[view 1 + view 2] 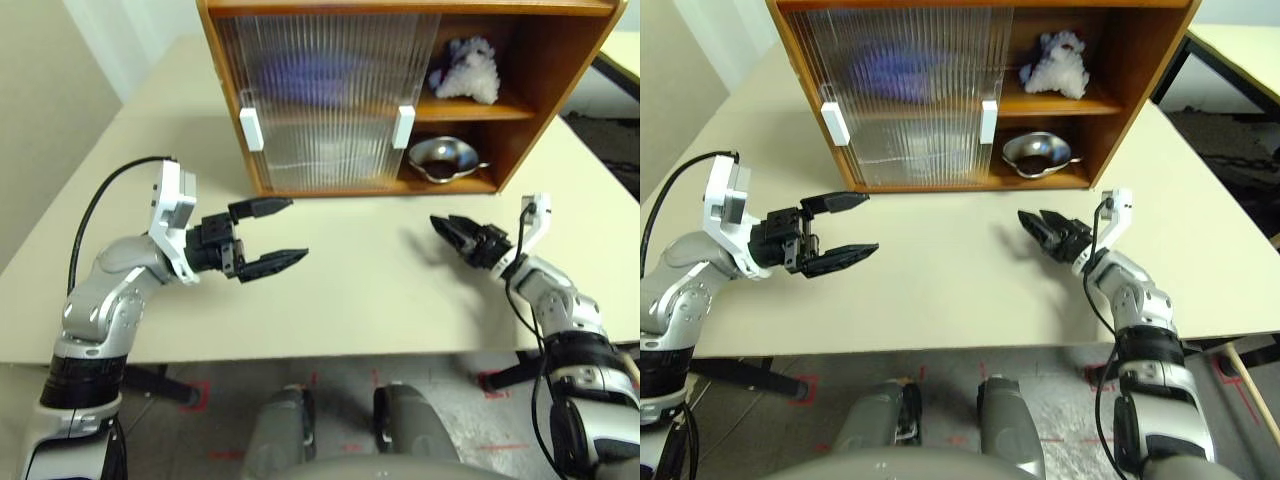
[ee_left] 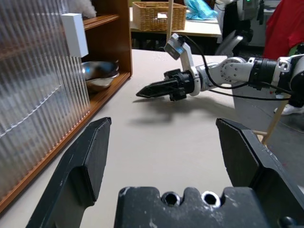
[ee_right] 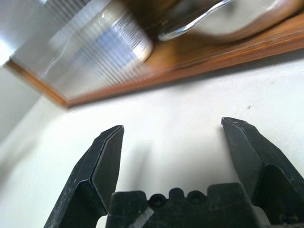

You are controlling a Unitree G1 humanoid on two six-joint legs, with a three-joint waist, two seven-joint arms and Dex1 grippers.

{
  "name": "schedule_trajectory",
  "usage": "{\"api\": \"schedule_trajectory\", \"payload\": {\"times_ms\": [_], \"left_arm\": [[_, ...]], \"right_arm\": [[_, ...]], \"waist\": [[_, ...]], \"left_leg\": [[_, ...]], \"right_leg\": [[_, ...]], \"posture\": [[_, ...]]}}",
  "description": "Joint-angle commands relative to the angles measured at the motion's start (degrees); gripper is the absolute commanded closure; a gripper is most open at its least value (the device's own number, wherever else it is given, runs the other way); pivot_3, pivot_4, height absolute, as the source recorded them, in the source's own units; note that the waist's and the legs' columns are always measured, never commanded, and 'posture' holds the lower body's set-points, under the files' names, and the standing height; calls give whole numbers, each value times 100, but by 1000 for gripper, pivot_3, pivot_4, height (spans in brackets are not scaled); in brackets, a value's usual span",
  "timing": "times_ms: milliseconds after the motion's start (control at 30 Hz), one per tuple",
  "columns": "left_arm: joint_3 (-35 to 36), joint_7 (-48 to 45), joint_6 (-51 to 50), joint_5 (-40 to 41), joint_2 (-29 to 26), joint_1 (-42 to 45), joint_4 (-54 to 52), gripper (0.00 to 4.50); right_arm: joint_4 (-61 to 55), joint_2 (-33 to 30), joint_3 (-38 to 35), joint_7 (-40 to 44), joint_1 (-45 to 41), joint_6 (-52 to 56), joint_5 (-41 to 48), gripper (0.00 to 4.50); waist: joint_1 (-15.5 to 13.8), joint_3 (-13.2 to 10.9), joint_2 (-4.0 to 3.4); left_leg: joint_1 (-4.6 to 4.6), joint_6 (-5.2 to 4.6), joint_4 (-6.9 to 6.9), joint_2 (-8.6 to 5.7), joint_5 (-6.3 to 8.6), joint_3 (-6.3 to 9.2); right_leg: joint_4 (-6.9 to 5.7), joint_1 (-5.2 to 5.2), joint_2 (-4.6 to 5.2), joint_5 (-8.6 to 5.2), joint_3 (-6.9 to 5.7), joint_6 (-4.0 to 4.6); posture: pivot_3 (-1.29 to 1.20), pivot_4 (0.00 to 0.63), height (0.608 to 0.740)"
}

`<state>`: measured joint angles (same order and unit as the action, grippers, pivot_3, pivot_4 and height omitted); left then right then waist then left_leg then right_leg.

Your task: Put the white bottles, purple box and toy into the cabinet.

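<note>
The orange-brown cabinet (image 1: 530, 90) stands at the table's far side. Its two ribbed doors (image 1: 330, 100) cover the left part and the right part is open. The fluffy white toy (image 1: 467, 70) sits on the upper shelf in the open part. A purple blur behind the upper ribbing looks like the purple box (image 1: 312, 75). Beside the bowl, a pale printed shape (image 3: 126, 31) shows blurred through the door's edge; I cannot tell if it is a white bottle. My left gripper (image 1: 298, 230) hovers open and empty before the doors. My right gripper (image 1: 440, 222) is open and empty, low over the table in front of the open part.
A shiny steel bowl (image 1: 445, 158) lies on the lower shelf in the open part. White handles (image 1: 403, 127) stick out from the doors. Bare cream table (image 1: 350, 290) lies between the two grippers. A wicker basket (image 2: 159, 15) stands on another table behind.
</note>
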<state>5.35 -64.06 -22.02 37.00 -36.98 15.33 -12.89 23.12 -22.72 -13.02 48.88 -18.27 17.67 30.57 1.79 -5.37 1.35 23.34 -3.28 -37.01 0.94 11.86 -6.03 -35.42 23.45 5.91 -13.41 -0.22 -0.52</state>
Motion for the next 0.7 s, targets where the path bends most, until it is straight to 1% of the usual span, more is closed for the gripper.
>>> {"api": "schedule_trajectory", "payload": {"times_ms": [33,100,200,300,333,367,400,500,533,567,700], "left_arm": [[33,75,-125,85,-59,4,-204,0],[50,107,-163,93,-63,-19,-252,0],[57,172,-210,110,-58,-43,-317,0],[48,191,-198,105,-51,-31,-296,0],[53,190,-182,101,-50,-25,-279,0],[58,178,-151,86,-53,-21,-249,0],[64,162,-122,72,-58,-20,-222,0],[98,113,-51,56,-80,-39,-159,0],[108,100,-30,53,-86,-48,-143,0],[111,93,-6,44,-87,-56,-125,0],[94,90,44,19,-72,-75,-109,0]], "right_arm": [[-673,-145,225,324,248,153,-10,25],[-1102,-170,384,477,313,477,155,25],[-1523,-73,580,542,122,750,281,575],[-1530,161,616,321,-330,727,268,1629],[-1503,242,612,221,-505,716,247,2060],[-1434,315,618,114,-692,677,190,2372],[-1367,369,627,35,-840,646,135,2814],[-1169,519,626,-154,-1194,486,3,3949],[-1110,571,601,-203,-1285,431,-8,4261],[-1025,627,560,-260,-1375,354,-19,4459],[-772,795,455,-441,-1654,97,-24,4459]], "waist": [[-5,-1,1],[2,-2,4],[-1,-6,11],[-8,-7,12],[-20,-7,12],[-33,-7,12],[-54,-6,13],[-139,-1,20],[-164,1,24],[-192,1,25],[-270,3,27]], "left_leg": [[0,0,1,0,0,0],[-2,0,-1,1,0,-1],[-3,0,-1,2,0,-1],[-4,0,-1,2,0,-1],[-5,0,-1,2,0,-1],[-5,1,-1,2,0,-1],[-4,1,-1,2,0,-2],[-3,2,2,2,1,-2],[-1,4,3,2,1,-2],[2,4,4,2,1,0],[12,10,6,-1,5,-3]], "right_leg": [[0,0,0,0,0,0],[0,0,-2,1,1,-1],[-1,0,-2,1,3,-2],[-1,-1,-2,3,3,-3],[-1,-1,-2,4,2,-3],[-1,0,-2,5,2,-2],[-2,1,-2,6,1,-2],[-2,5,-2,6,-1,2],[-3,7,-1,10,-2,8],[-3,8,1,14,-8,13],[-1,16,4,20,-9,5]], "posture": [[69,56,740],[72,60,740],[72,60,740],[85,49,740],[85,49,740],[91,43,740],[91,43,740],[98,34,740],[98,34,740],[98,33,740],[97,27,740]]}}
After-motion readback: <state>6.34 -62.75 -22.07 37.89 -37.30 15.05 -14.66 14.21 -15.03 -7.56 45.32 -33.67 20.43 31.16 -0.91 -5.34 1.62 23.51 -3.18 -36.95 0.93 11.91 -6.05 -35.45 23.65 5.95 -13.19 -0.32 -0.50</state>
